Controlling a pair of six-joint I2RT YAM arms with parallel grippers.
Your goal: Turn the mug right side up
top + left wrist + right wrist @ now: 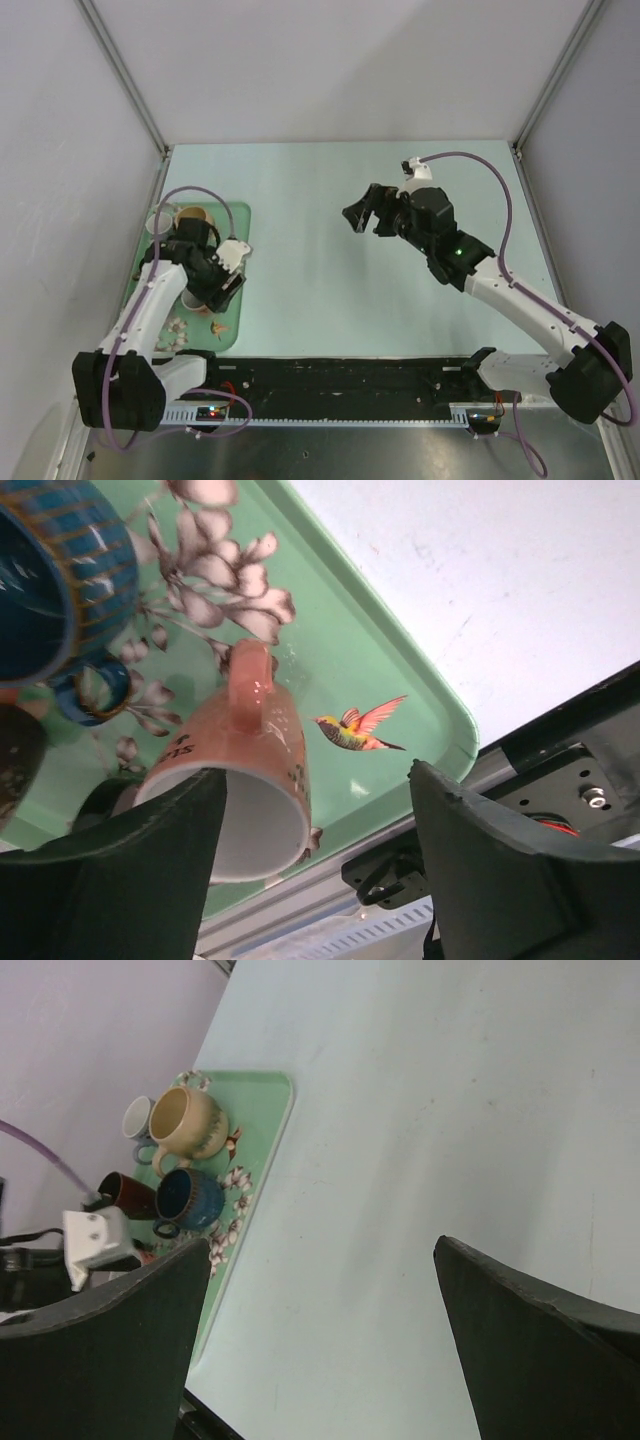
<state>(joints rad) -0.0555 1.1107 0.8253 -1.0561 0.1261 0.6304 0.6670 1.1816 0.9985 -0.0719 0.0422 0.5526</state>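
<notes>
The tan mug (193,215) stands on the green tray (240,220) at its far left, its light inside showing from above. In the right wrist view the mug (190,1123) shows its opening, with its handle to the lower left. It is out of the left wrist view. My left gripper (216,292) is open low over the tray's near part, about a mug's width nearer than the tan mug. Its fingers (130,880) stand by a pink mug (250,750) standing upright. My right gripper (358,216) is open and empty above the table's middle.
On the tray also are a dark blue mug (190,1197), a small grey-blue mug (137,1117) and a dark red mug (125,1193). The tray (420,690) has a flower and hummingbird print. A black rail (340,375) runs along the near edge.
</notes>
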